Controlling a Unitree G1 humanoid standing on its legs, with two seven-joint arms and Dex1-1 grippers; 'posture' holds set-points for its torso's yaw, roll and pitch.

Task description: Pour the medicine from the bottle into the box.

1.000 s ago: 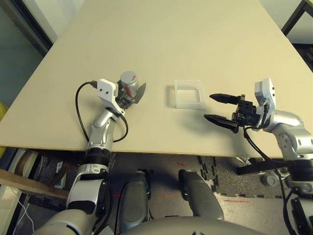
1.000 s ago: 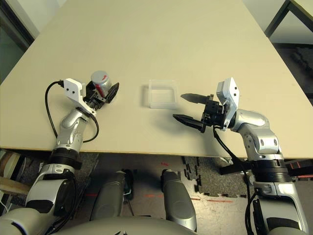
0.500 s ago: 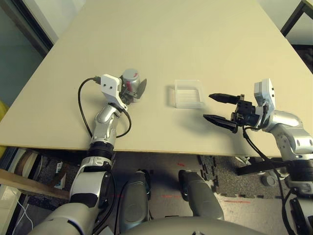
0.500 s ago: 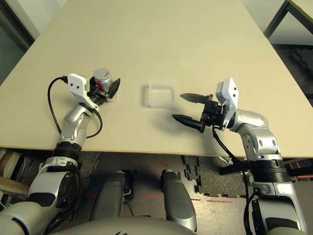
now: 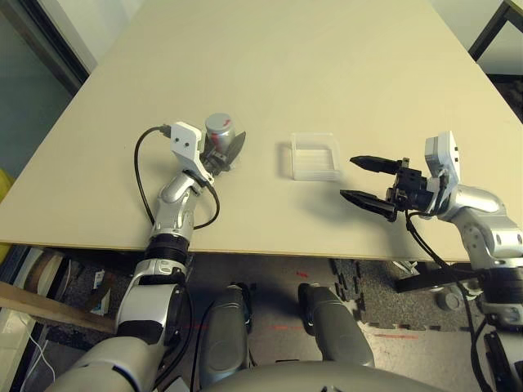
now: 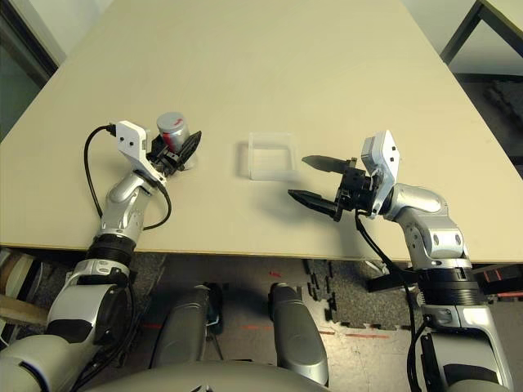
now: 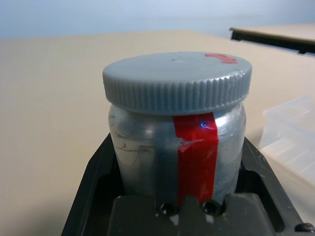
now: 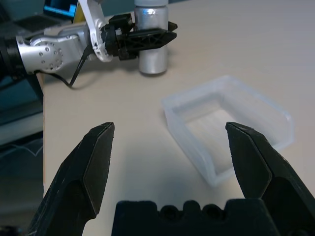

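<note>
Gripping the upright capped bottle [image 7: 172, 142]: left gripper [image 5: 222, 153], fingers closed on it. Right gripper [image 8: 170, 128] fingers open, near clear plastic box [image 8: 221, 123] on table [image 5: 270, 220].

You see a bright tabletop [image 5: 261, 90] with soft shadows; by your left wrist, its far parts look blurry.

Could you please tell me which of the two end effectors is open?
The right end effector: its fingers stand apart with nothing between them, whereas the left one is closed around the bottle.
</note>
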